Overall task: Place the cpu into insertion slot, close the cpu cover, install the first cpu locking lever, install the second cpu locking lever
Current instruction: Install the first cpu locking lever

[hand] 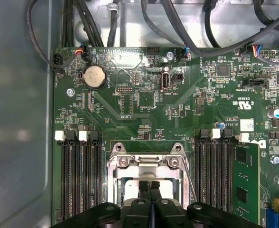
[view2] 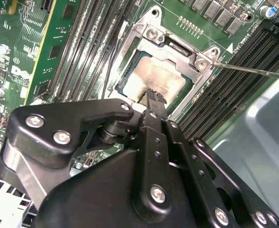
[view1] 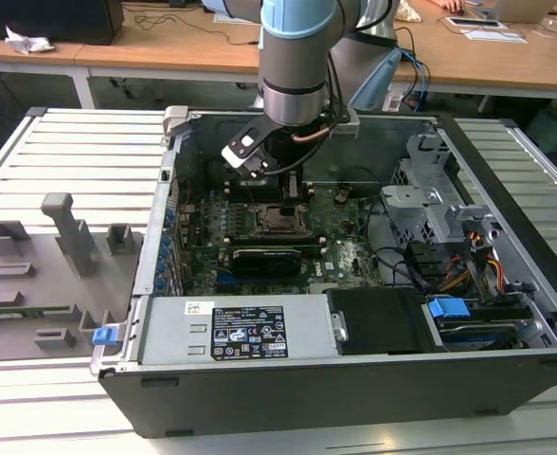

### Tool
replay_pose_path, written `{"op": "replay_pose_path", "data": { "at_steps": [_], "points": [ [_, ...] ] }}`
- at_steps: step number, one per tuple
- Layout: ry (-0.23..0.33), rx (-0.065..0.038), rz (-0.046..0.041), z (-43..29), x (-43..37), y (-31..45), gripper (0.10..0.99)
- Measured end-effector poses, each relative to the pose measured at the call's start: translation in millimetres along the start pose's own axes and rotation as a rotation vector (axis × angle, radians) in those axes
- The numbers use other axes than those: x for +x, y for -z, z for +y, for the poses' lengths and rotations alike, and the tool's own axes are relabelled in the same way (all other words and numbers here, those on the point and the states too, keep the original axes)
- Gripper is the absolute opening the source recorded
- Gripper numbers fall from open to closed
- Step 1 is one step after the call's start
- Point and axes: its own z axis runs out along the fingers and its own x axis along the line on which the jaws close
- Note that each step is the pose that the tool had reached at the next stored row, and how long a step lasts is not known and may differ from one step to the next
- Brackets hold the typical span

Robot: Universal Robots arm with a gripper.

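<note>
Cpu (view2: 165,76) is lying flat in the slot (view1: 280,216), its pale top showing through the opening of the cover (view2: 146,29), which is lying down around it. I am seeing the gripper (view2: 153,95) standing right over the cpu in both wrist views, its fingers (hand: 143,190) pressed together with nothing between them, their tips touching the cpu's top near one edge. A thin lever (view2: 253,70) is sticking out past one corner of the cover. In the exterior view the arm (view1: 297,57) is reaching down into the open case (view1: 260,389).
</note>
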Motion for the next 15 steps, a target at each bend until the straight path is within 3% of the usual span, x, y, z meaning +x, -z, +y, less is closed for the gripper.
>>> {"op": "replay_pose_path", "data": {
  "at_steps": [7, 15],
  "points": [
    [0.0, 0.0, -0.0005, 0.1, -0.1, 1.9, 0.106],
    [-0.001, 0.0, -0.0023, 0.6, 0.0, 11.4, 0.106]
  ]
}}
